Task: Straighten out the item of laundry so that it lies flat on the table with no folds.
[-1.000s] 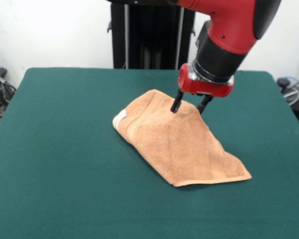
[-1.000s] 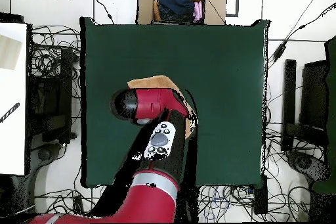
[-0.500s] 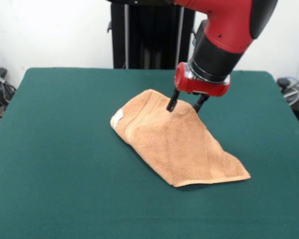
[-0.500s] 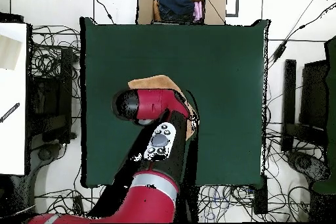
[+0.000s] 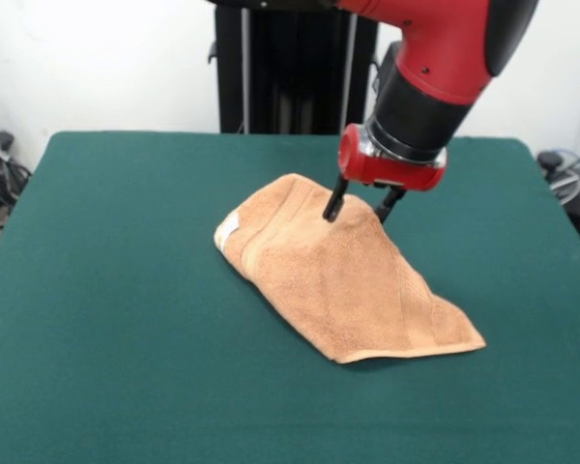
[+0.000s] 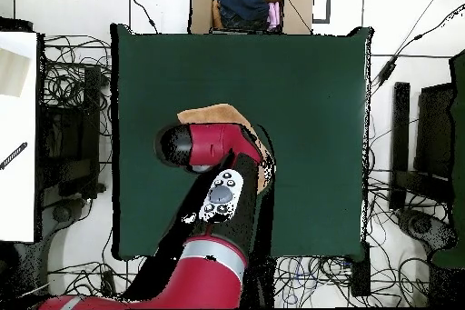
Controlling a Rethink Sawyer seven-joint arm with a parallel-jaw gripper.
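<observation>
Towel (image 5: 343,275), one, folded; one table (image 5: 126,290); jaws open at towel.

In the overhead view the red arm (image 6: 213,147) covers most of the towel (image 6: 211,114); only a strip toward 12 o'clock shows. The jaws are hidden there. In the front view the arm is cut off at the top edge, and the surface (image 5: 106,319) at the bottom edge.

peach-orange terry cloth towel (image 5: 343,275) looks soft and nubby, with flatter woven bands near the edge. the dark green felt-like table cover (image 5: 126,290) is totally matt. the red and black robot arm shell (image 5: 445,58) is smooth, glossy plastic.
</observation>
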